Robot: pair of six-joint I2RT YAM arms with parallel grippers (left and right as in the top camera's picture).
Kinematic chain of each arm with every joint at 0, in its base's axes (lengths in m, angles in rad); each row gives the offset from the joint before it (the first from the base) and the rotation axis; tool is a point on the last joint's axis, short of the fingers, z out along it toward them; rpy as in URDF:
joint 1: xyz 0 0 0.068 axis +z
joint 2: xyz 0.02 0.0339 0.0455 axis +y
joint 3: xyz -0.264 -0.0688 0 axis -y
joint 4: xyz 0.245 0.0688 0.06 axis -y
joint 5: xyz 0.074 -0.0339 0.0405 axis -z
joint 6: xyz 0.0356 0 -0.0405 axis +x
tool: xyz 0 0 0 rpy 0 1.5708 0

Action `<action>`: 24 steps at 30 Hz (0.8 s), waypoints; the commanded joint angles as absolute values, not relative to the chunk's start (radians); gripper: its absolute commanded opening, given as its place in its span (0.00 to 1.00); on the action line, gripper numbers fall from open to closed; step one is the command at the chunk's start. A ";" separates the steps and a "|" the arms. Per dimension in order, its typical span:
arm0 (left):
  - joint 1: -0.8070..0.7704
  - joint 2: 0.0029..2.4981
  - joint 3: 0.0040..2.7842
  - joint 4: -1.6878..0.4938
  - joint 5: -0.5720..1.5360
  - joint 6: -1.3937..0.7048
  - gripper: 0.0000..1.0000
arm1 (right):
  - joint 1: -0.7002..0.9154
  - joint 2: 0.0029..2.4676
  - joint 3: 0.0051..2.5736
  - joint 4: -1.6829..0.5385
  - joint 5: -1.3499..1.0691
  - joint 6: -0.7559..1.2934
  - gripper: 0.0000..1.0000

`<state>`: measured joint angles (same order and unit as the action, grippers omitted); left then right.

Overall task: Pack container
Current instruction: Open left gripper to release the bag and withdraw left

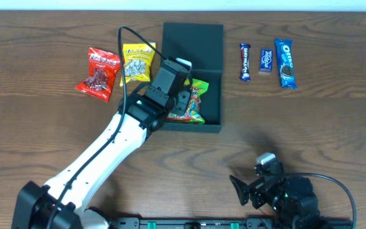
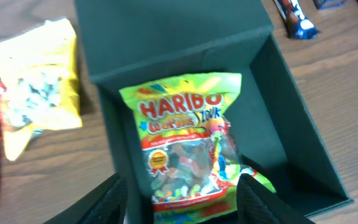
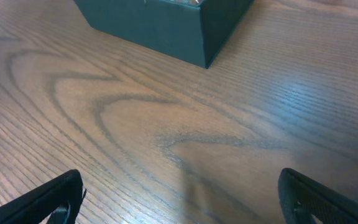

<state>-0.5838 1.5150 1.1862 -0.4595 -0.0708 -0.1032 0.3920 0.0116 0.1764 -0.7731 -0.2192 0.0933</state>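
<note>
The overhead view is brightly and evenly lit from above. The table (image 1: 310,121) is rendered sharply, and only short, soft shadows are seen beside the packets. A pale, washed-out strip is shown along the top edge of the frame.

The left wrist view is softer. The print on the gummy bag (image 2: 185,149) is slightly blurred, and glare is caught on its foil right of centre. The container (image 2: 291,124) is left dark and nearly featureless. The fingers (image 2: 260,202) of the left gripper (image 2: 182,199) are out of focus at the bottom edge.

In the right wrist view a bluish-white sheen is spread across the upper right. The right gripper (image 3: 185,205) is blurred in the lower corners.
</note>
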 commanded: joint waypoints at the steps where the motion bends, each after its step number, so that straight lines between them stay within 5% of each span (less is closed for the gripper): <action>1: -0.574 1.498 1.214 -0.490 -0.110 -0.091 0.57 | 0.407 0.005 0.170 -0.775 -0.217 0.073 0.99; 15: -0.564 1.422 1.214 -0.628 -0.059 -0.192 0.53 | 0.407 0.005 0.170 -0.667 -0.242 0.101 0.99; 19: -0.524 1.406 1.214 -0.640 -0.049 -0.241 0.43 | 0.407 0.005 0.170 -0.506 -0.337 0.275 0.99; 24: -0.413 1.406 1.214 -0.661 0.023 -0.241 0.43 | 0.407 0.005 0.170 -0.383 -0.401 0.620 0.99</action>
<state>-0.4717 1.4170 1.1900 -0.6548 -0.0284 -0.2153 0.3920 0.0116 0.1715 -0.4095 -0.3347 0.3515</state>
